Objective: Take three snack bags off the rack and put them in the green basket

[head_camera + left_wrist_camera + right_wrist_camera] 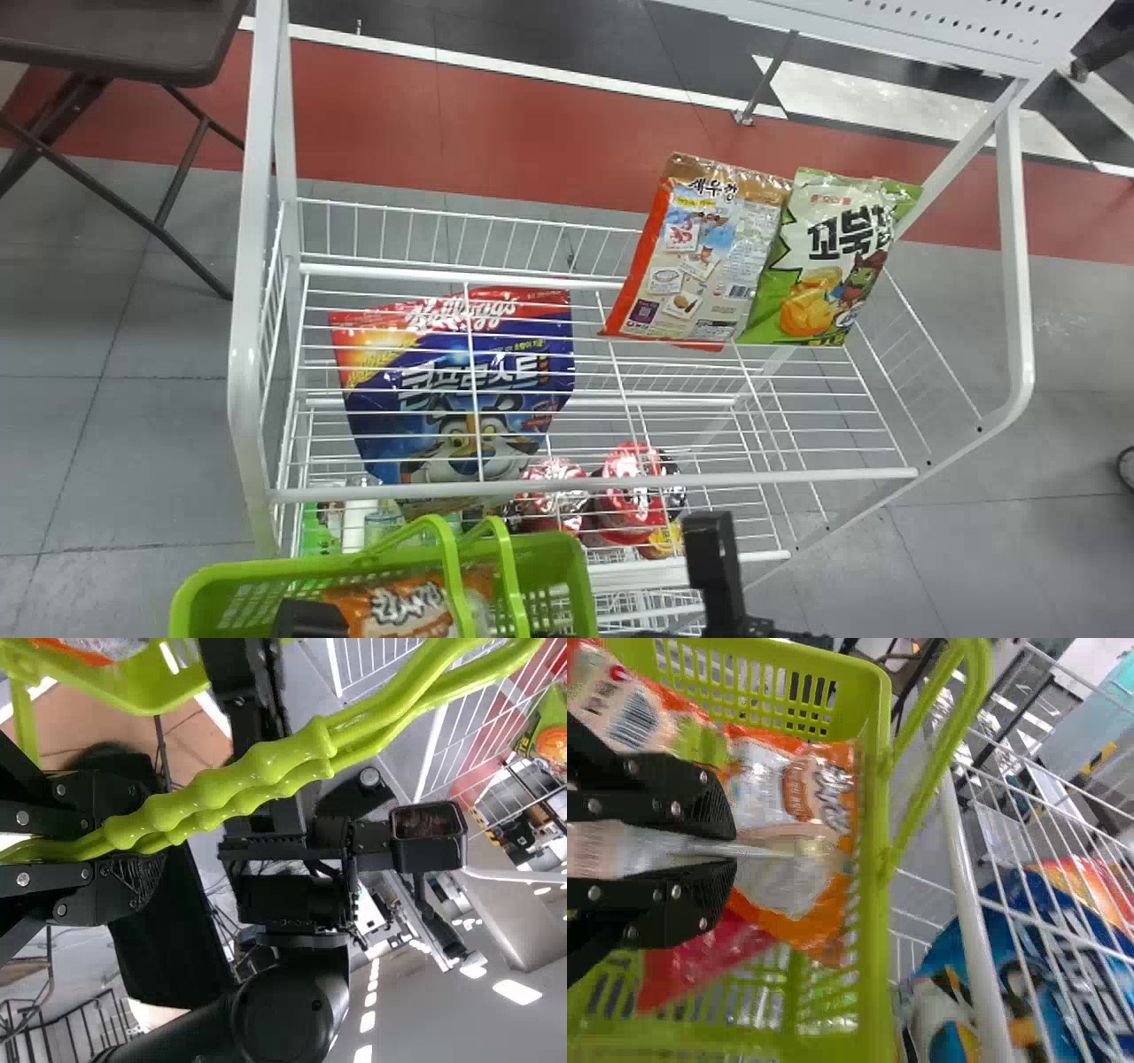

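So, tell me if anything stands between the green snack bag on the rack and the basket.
Yes: the front rail of the rack lies between bag and basket, whose raised handles arch over its opening. Lifting above both would probably clear them.

white wire rack [585, 485] has an orange-edged snack bag [700, 257] beside a green snack bag [819, 266] up top; blue cereal bag [461, 390] and red-topped packs [629, 496] behind the wires lol
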